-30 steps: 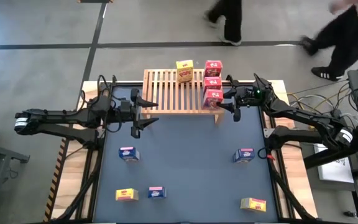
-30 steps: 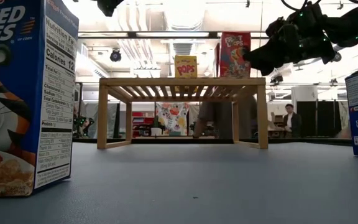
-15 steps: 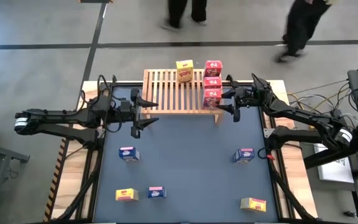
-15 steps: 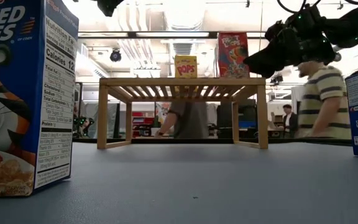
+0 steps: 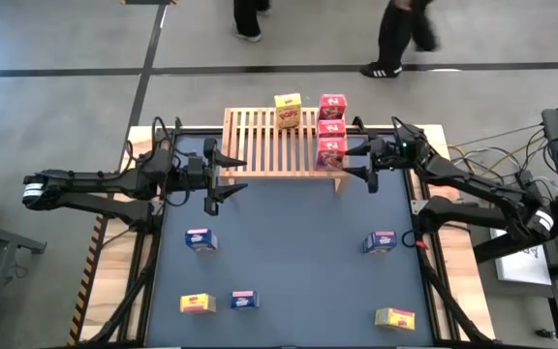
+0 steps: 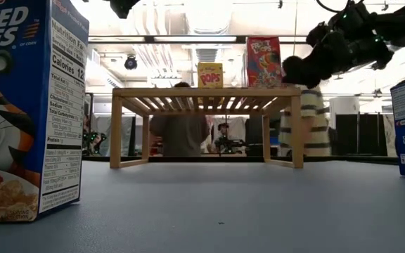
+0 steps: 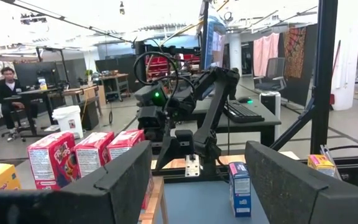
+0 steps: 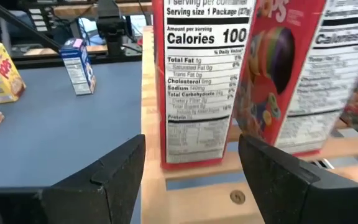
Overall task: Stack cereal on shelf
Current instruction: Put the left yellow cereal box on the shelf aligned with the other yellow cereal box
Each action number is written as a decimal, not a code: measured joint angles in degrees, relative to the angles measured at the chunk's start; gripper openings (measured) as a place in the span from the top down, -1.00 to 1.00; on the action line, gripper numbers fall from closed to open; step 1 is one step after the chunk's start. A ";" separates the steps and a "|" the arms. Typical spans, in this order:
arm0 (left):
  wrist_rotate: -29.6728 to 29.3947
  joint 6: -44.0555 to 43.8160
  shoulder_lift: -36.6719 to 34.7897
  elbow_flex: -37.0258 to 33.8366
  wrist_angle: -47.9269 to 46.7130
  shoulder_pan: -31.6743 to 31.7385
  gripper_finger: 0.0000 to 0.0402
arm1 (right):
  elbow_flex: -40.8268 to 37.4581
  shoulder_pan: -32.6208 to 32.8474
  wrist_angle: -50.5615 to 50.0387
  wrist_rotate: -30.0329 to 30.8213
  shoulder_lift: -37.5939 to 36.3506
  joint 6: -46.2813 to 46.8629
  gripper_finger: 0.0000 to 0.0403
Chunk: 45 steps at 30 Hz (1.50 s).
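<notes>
The shelf (image 5: pixel 269 143) stands at the table's far edge. On its right end three red cereal boxes (image 5: pixel 332 127) stand upright in a row, and a yellow one (image 5: pixel 287 110) stands at its far side. My right gripper (image 5: pixel 358 163) is open, level, just right of the nearest red box (image 8: pixel 199 81), whose narrow side faces it; the fingers stand short of it on either side, touching nothing. My left gripper (image 5: pixel 232 175) waits open at the shelf's left end, holding nothing (image 7: pixel 197 186).
Loose boxes stand on the dark mat: blue (image 5: pixel 200 239), yellow (image 5: pixel 196 303) and blue (image 5: pixel 244 300) at the near left, blue (image 5: pixel 380 241) and yellow (image 5: pixel 394 317) at the near right. People walk past behind the table (image 5: pixel 395 34).
My right gripper has opened wider beside the nearest red box and its fingertips have come off the box, drawing slightly toward the table's right edge. The box stays upright on the shelf. People behind the table have walked on.
</notes>
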 joint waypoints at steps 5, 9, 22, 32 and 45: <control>-0.02 -0.04 0.00 0.00 -0.01 0.01 -0.21 | 0.00 0.00 -5.58 0.90 -5.04 -0.28 -0.23; -0.02 -0.46 0.00 0.00 -0.01 0.01 -0.21 | -0.18 0.00 -7.66 2.15 -9.08 1.73 -0.23; -0.02 -1.74 5.98 0.04 1.57 0.02 -0.21 | -0.96 9.44 -7.49 3.26 -16.06 7.91 -0.22; -0.02 -1.62 7.98 0.07 5.62 0.01 -0.21 | -1.40 22.50 -7.63 13.18 -16.06 8.99 -0.22; -0.01 -5.96 10.17 0.07 5.62 -0.22 -0.21 | -3.90 38.20 -5.03 26.58 -15.93 11.77 -0.22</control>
